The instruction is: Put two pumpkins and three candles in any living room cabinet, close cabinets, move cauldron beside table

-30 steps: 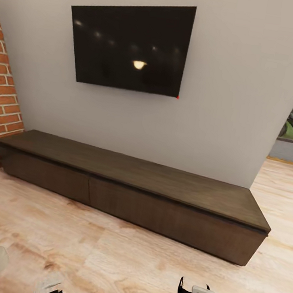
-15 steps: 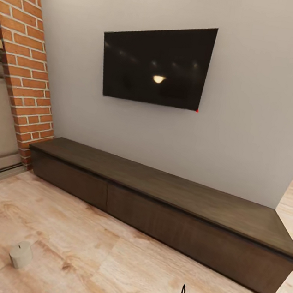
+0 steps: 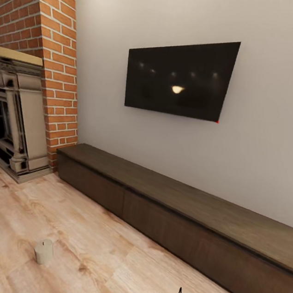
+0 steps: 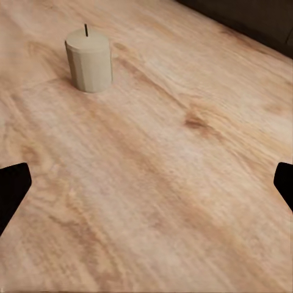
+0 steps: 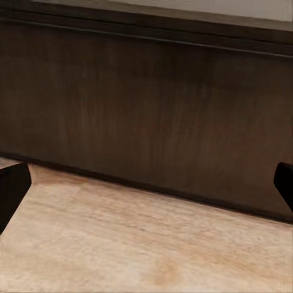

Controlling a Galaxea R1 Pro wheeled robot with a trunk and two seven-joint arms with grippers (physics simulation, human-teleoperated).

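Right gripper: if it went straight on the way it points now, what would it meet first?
Probably the flat dark brown wooden front of the long low cabinet. The right gripper, fingers wide apart and empty, faces it squarely above a strip of pale wooden floor; depth is unclear.

Head cam sits high, looks fwd and down at an angle across the wood floor (image 3: pixel 83 231) toward the long low cabinet (image 3: pixel 178 216) along the grey wall, w/ the TV (image 3: pixel 179 79) above and the brick fireplace (image 3: pixel 16 114) at its left edge. Wide, distant view.

Left wrist cam hangs above the floor, looking down along its fingers (image 4: pixel 12 189) at the boards, fairly close; a candle (image 4: pixel 90 60) stands upright ahead (same candle (image 3: pixel 43 251) head cam shows on the floor, so these two overlap there).

Right wrist cam sits low, faces the cabinet front (image 5: pixel 146 110) nearly head-on, close; shares cabinet and floor strip w/ head cam.
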